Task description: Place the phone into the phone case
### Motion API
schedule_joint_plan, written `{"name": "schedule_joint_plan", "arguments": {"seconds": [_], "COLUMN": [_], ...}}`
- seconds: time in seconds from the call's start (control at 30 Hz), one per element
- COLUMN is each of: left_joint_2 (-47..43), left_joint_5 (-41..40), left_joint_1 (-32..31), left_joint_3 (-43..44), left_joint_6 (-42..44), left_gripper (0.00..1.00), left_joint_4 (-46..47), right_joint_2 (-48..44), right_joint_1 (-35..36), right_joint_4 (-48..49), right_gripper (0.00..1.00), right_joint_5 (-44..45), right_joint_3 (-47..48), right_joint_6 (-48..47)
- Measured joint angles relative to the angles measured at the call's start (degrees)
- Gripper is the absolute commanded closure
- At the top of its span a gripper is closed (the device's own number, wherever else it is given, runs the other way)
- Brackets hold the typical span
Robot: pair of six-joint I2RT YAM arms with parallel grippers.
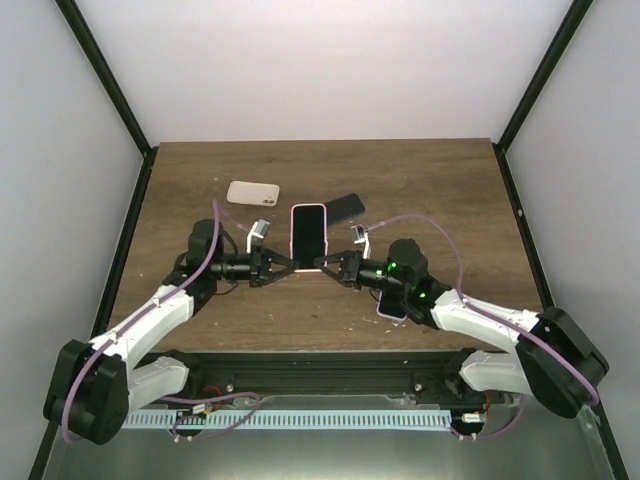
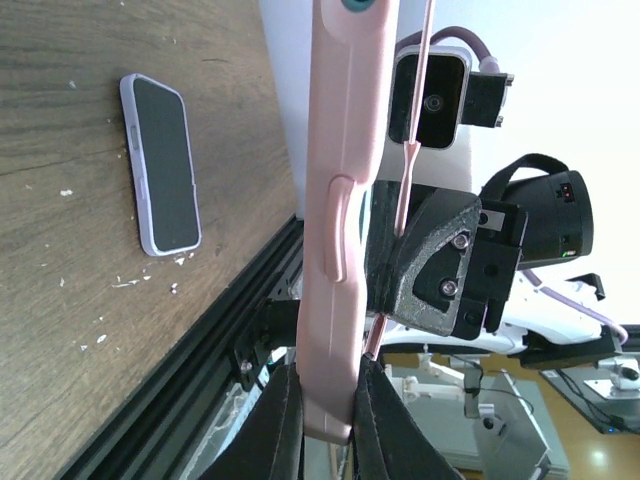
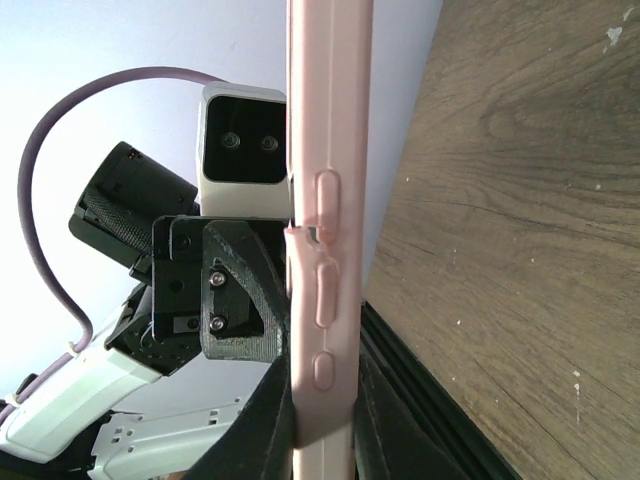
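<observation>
phone (image 1: 308, 231) sits in pink case (image 2: 338, 200), held up between my arms | left gripper (image 1: 288, 268), right gripper (image 1: 330, 267) both clamped on its long edges | probably light, stiff, slick: pinch rims, spare buttons (image 3: 327, 195)

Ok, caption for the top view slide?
The left gripper and right gripper both pinch the near end of the pink-cased phone over the table.

Case (image 2: 335, 200): pink. Phone (image 1: 308, 232) screen: black. Second case (image 1: 252, 192): beige. Worktop (image 1: 440, 190): brown wood grain, white specks.
</observation>
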Motion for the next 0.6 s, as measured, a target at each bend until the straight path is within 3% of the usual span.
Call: {"name": "schedule_joint_plan", "arguments": {"seconds": [0.03,0.1,0.23,0.33,0.4,0.6], "left_joint_2": [0.00,-0.02,-0.15,-0.20,-0.17,1.05], "left_joint_5": [-0.26,-0.66,-2.12,-4.72,-6.12,-13.16], "left_joint_1": [0.00,-0.07,-0.70,-0.50,-0.50,-0.50], "left_joint_3": [0.70,1.73,3.21,4.33,5.31,12.17], "left_joint_6": [0.94,2.64,5.16,6.51,7.96,14.49], "left_gripper": [1.00,0.87,0.50,0.17,0.02,0.00], "left_joint_4": [-1.55,-4.00,-8.20,-12.44,-14.88,-25.11], "right_joint_2": [-0.13,-0.59,-2.27,-3.87,-4.92,-8.83], "right_joint_1": [0.00,0.02,0.39,-0.11,-1.51,-11.78], "right_joint_4": [-0.17,-0.90,-3.52,-9.16,-13.29,-25.35], "right_gripper": [0.99,0.99,0.99,0.99,0.99,0.99], "right_joint_5": [0.17,0.66,2.08,3.89,4.39,4.42], "right_joint_3": [0.00,0.00,0.04,0.04,0.04,0.04], "right_joint_6": [-0.20,-0.79,-3.28,-6.71,-9.01,-16.70]}}
